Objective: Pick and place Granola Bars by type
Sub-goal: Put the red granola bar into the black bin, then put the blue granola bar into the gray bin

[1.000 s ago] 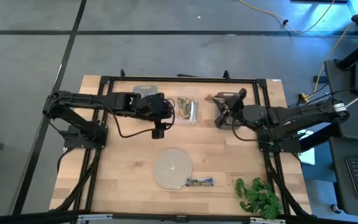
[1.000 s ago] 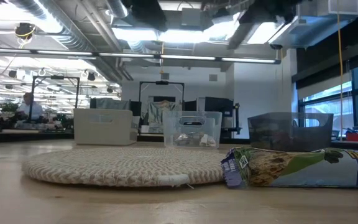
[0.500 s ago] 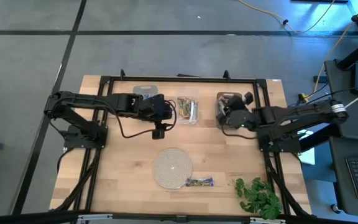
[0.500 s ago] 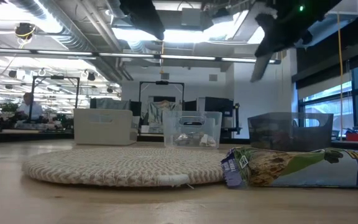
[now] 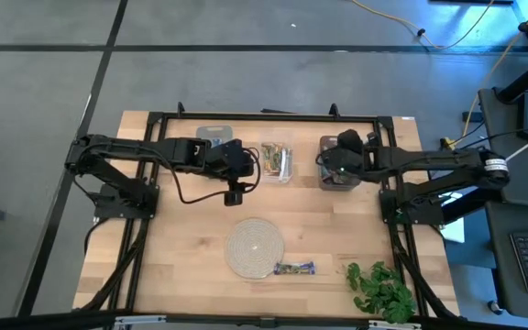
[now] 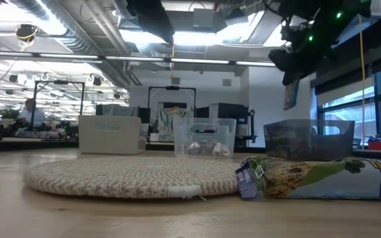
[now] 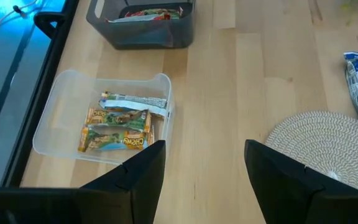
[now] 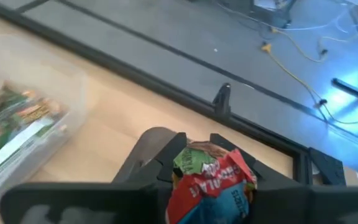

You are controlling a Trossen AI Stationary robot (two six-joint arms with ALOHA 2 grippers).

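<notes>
Above the dark bin (image 5: 339, 174), right pincer (image 8: 211, 177) clamps a red bar (image 8: 213, 180); left pincer (image 7: 201, 168) gapes wide beside the clear bin (image 7: 61, 124).

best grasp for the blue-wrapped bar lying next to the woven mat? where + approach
Take the blue-wrapped bar across its narrow width at mid-length, from straight above. It lies flat on the table, long axis left-right, one end against the woven mat, so jaws should close front-to-back. The crimped ends look too flimsy to grip.

My right gripper (image 8: 210, 180) grips a crumpled red-green bar (image 8: 213, 177) — clear bin (image 8: 17, 118) of bars sits nearby.
</notes>
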